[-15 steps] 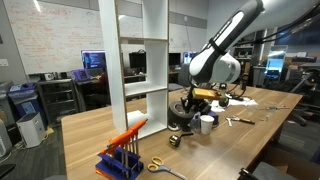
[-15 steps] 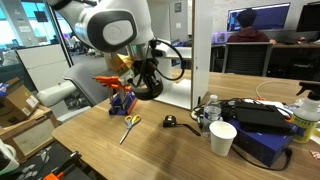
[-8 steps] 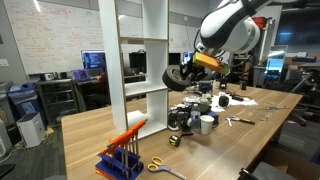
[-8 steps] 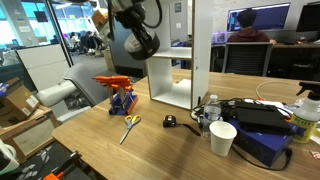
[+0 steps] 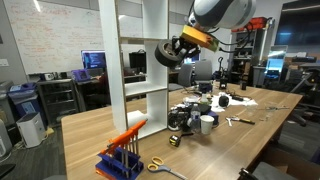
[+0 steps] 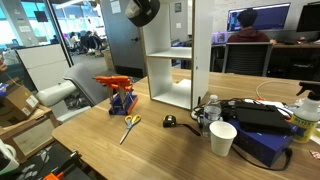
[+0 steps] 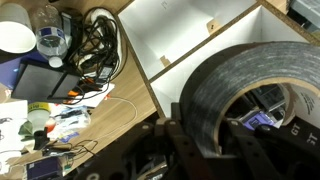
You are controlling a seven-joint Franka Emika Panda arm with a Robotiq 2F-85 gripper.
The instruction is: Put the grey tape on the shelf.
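My gripper (image 5: 172, 52) is shut on the grey tape (image 5: 167, 54), a thick dark-grey ring, and holds it high in the air beside the tall white shelf (image 5: 140, 60), about level with its upper board. In an exterior view the tape (image 6: 143, 11) hangs at the top edge, beside the shelf (image 6: 172, 60). In the wrist view the tape (image 7: 240, 85) fills the right half, with one finger (image 7: 195, 150) outside the ring wall and one inside. White shelf boards (image 7: 190, 45) lie below it.
A blue rack with orange-handled tools (image 5: 122, 150), scissors (image 5: 165, 167), a small yellow-and-black tape measure (image 6: 170, 121), a white cup (image 6: 222, 138), a water bottle (image 6: 209, 112) and tangled cables and boxes (image 6: 255, 120) lie on the wooden table (image 5: 90, 135).
My gripper has lifted the grey tape from just above the table up to the height of the shelf's upper boards and moved it closer to the shelf.
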